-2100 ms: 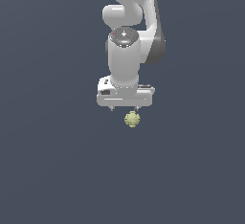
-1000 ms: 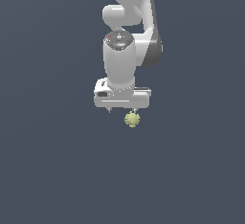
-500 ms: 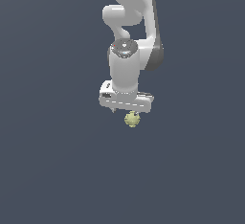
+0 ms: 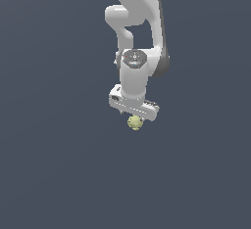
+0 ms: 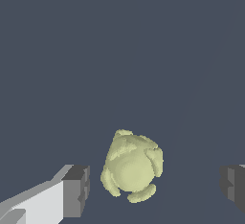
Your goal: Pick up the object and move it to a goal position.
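Note:
The object is a small pale yellow-green bumpy ball (image 4: pixel 135 123) lying on the dark grey floor. My white gripper (image 4: pixel 134 117) points straight down right above it, and the hand hides all but the tips of the fingers in the exterior view. In the wrist view the ball (image 5: pixel 132 166) lies between the two dark finger pads (image 5: pixel 76 191), nearer to one than the other, with a gap on each side. The gripper (image 5: pixel 155 189) is open and touches nothing.
A plain dark grey floor (image 4: pixel 54 164) lies all around. The white arm (image 4: pixel 139 22) rises from the hand toward the top of the exterior view.
The hand has come down closer over the ball and turned about its vertical axis, so it now sits slanted in the exterior view. The ball has not moved.

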`<state>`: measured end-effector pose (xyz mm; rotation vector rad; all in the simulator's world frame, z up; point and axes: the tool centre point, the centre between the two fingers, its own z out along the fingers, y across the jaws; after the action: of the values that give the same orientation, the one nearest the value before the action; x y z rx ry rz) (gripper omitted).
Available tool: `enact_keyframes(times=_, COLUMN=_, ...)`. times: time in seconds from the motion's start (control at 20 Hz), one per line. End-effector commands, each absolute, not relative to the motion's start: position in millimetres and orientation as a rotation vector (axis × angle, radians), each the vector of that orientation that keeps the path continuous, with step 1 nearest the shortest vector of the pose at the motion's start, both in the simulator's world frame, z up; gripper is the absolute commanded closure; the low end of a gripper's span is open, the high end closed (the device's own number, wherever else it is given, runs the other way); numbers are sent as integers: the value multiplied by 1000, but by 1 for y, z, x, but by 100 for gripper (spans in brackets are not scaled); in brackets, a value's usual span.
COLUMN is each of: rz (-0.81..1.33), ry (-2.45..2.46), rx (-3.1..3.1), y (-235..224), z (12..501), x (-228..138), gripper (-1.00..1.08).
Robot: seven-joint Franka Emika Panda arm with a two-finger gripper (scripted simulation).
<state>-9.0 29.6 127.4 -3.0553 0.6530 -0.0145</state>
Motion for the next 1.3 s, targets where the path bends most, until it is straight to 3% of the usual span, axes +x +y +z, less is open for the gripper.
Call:
enact_keyframes(times=0.0, rz=-10, ry=746, rx=-3037, y=34, z=119, x=-13, gripper=-92)
enact_keyframes(times=1.25, rz=0, ry=1073, rx=-2953, y=48, z=81, x=-30, gripper=-92)
